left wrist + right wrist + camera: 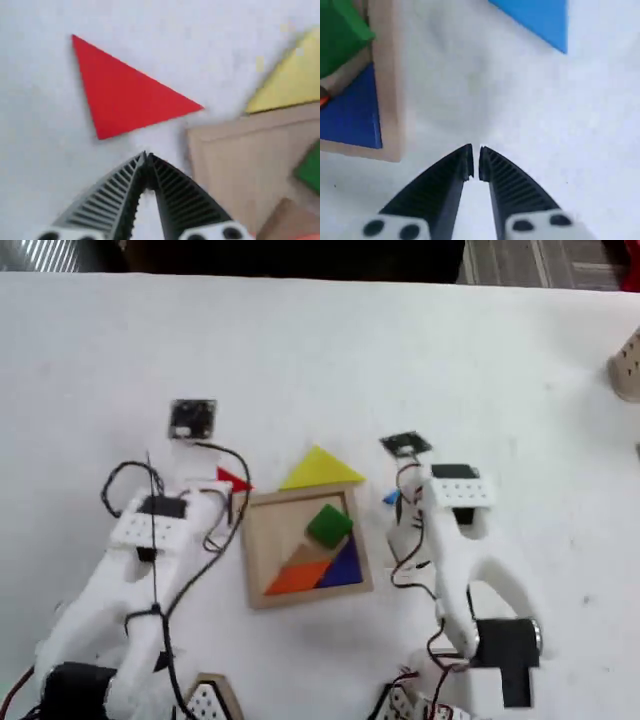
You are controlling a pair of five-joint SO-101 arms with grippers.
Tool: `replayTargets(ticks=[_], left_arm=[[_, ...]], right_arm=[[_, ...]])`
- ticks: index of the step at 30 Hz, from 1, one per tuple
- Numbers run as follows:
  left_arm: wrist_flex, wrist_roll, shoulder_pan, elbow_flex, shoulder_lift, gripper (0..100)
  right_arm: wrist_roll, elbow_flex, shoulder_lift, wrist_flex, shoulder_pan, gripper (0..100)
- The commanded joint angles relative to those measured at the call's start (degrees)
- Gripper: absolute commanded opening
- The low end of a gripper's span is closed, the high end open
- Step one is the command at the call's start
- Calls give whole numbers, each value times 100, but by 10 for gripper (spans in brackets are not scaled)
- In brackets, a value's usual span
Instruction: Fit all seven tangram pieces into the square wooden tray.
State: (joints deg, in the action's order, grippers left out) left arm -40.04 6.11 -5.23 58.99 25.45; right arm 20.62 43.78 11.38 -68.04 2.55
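Note:
The square wooden tray [254,558] lies between the two arms and holds a green square [329,524], an orange piece [297,578], a dark blue triangle [345,566] and a brown piece [305,555]. A yellow triangle [320,470] rests at the tray's far edge. A red triangle [234,480] lies off the tray's far left corner; my left gripper [148,159] is shut just short of it, holding nothing. A light blue piece [536,19] lies on the table right of the tray. My right gripper [475,162] hovers shut beside the tray's right wall [387,80], empty.
Cables loop over both arm bodies near the tray. A perforated wooden object [627,365] stands at the far right edge of the table. Another perforated piece [212,698] sits at the front edge between the arm bases. The far half of the white table is open.

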Motion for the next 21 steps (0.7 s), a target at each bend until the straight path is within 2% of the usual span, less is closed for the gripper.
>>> replayTargets(ticks=[1, 5, 8, 10, 15, 21], left_arm=[[-589, -9, -787, -35, 857, 20], [-818, 9, -1754, -35, 1569, 20], [-589, 580, -2431, -26, 1719, 20], [-132, 1169, -2774, 88, 1622, 20], [1714, 2242, -3301, 642, 1042, 20], [2778, 2119, -3538, 747, 154, 20]], right_arm=[[0, 281, 760, 180, -321, 18], [9, 721, 1165, 391, -479, 18], [9, 765, 1200, 418, -637, 18], [9, 765, 1200, 418, -734, 18], [18, 774, 1200, 418, -857, 18], [185, 782, 1200, 418, -848, 18]])
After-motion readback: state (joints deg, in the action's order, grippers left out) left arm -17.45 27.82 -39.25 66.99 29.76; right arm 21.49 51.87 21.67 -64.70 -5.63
